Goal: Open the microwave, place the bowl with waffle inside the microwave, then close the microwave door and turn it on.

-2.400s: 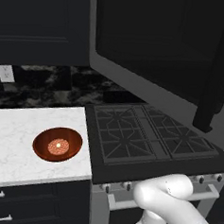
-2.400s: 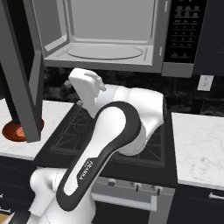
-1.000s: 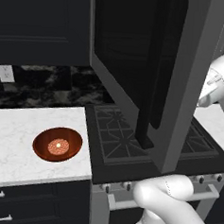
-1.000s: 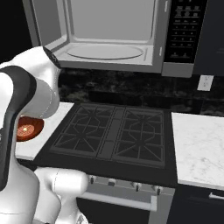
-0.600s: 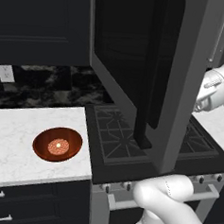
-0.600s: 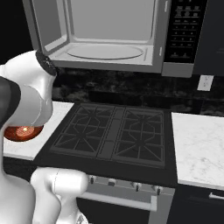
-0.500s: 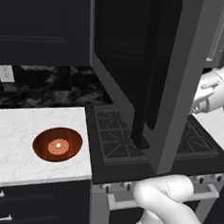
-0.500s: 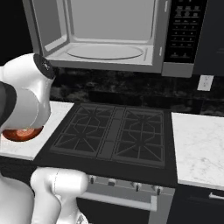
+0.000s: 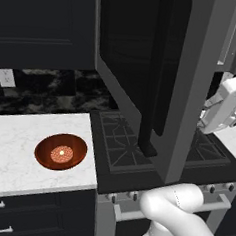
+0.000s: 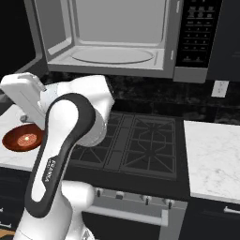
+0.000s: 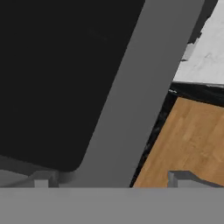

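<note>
Microwave door (image 9: 193,70): I'm seeing it hanging open.
End effector (image 11: 111,181): fingers standing spread, gripping nothing.
Bowl (image 9: 60,152): sitting on the worktop (image 9: 18,148).

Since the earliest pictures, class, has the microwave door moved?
Yes. The microwave door has swung further open, its handle edge now nearer the bowl, hanging over the stove's front.

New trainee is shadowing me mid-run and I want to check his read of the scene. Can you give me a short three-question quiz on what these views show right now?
1. True or false: the microwave door stands open.
2. The bowl with the waffle sits: A) on the stove; B) on the white counter; C) inside the microwave.
3. Fill in: the gripper holds ____.

Key: 1 true; 2 B; 3 nothing, its jaws are open.
</note>
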{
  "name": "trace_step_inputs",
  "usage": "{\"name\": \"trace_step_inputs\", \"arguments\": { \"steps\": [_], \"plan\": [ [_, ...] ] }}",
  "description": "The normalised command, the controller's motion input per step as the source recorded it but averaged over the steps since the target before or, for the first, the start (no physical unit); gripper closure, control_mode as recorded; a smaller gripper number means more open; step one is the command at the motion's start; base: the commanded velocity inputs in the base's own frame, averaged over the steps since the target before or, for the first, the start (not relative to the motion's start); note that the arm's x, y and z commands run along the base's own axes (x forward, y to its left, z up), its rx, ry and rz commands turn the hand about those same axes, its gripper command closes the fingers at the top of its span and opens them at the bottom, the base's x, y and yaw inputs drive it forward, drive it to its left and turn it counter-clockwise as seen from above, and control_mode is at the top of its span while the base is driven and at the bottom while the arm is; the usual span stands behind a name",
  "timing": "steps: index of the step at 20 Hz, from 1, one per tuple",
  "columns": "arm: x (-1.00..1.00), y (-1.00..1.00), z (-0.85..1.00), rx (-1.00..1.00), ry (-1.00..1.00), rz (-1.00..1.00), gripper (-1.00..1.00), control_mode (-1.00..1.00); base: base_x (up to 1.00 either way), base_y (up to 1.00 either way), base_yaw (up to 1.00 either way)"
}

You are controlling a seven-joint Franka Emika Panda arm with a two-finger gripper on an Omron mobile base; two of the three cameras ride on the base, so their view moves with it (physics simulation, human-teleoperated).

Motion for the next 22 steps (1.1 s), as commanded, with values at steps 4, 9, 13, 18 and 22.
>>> {"name": "trace_step_inputs", "arguments": {
  "steps": [4,9,13,18,22],
  "plan": [
    [0.82,-0.68,-0.94,0.06,0.08,0.0,-1.0,-1.0,0.0,0.0,0.0],
    [0.97,-0.06,-1.0,0.0,0.0,0.0,-1.0,-1.0,0.0,0.0,0.0],
    [0.81,0.1,-1.0,0.0,0.04,0.0,-1.0,-1.0,0.0,0.0,0.0],
    [0.14,0.73,-0.83,-0.01,0.01,0.0,-1.0,-1.0,0.0,0.0,0.0],
    [-0.01,0.74,-0.35,0.0,0.03,0.0,-1.0,-1.0,0.0,0.0,0.0]
  ]
}}
